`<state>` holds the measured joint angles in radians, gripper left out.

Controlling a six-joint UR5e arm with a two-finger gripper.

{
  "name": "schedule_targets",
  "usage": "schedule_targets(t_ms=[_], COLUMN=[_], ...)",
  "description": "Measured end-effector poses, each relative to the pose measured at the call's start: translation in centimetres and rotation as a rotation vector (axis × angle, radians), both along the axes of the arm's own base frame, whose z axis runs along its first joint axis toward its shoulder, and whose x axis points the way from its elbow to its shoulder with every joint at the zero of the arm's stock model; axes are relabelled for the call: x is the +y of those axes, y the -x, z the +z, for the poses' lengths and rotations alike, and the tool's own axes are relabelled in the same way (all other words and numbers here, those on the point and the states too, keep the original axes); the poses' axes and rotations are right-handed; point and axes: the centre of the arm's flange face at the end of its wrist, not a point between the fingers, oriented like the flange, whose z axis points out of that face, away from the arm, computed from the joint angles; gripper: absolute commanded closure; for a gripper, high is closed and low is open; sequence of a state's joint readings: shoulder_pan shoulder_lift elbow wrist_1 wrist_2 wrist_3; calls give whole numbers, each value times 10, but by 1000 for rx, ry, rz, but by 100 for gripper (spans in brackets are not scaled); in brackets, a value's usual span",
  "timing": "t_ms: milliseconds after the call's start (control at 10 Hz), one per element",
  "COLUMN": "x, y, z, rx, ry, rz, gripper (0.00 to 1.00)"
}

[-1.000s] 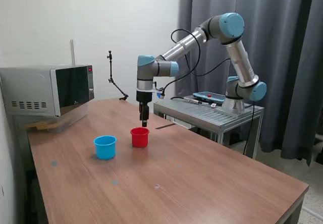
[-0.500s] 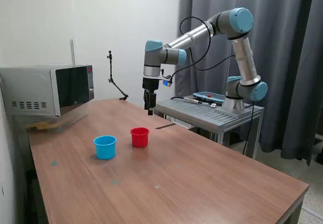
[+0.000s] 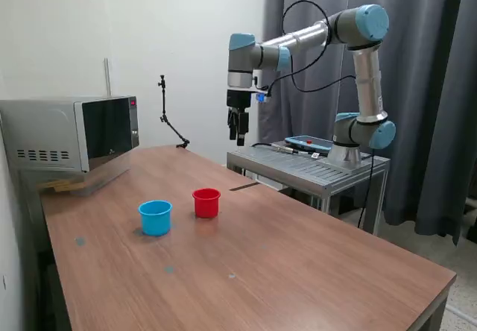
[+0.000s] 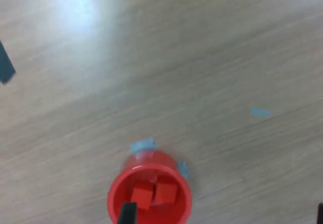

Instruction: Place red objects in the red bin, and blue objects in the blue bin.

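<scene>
Since a second ago the gripper (image 3: 238, 139) has risen from just above the red bin (image 3: 206, 203) and drifted toward the exterior view's right; its jaws are spread wide. On the table (image 3: 298, 264), the blue bin (image 3: 155, 217) stands just beside the red one. From the wrist view, two red objects (image 4: 153, 194) lie side by side inside the red bin (image 4: 149, 193).
</scene>
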<state>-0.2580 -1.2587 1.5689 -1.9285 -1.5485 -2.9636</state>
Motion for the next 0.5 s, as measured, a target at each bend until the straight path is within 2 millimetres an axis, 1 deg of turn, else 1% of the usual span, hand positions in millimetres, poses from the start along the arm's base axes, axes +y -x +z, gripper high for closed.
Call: schedule_targets(t_ms=[300, 500], x=[-17, -29], y=[-37, -62], z=[57, 87], rx=[28, 24], ry=[-6, -4], rz=[26, 46], gripper=[0, 0])
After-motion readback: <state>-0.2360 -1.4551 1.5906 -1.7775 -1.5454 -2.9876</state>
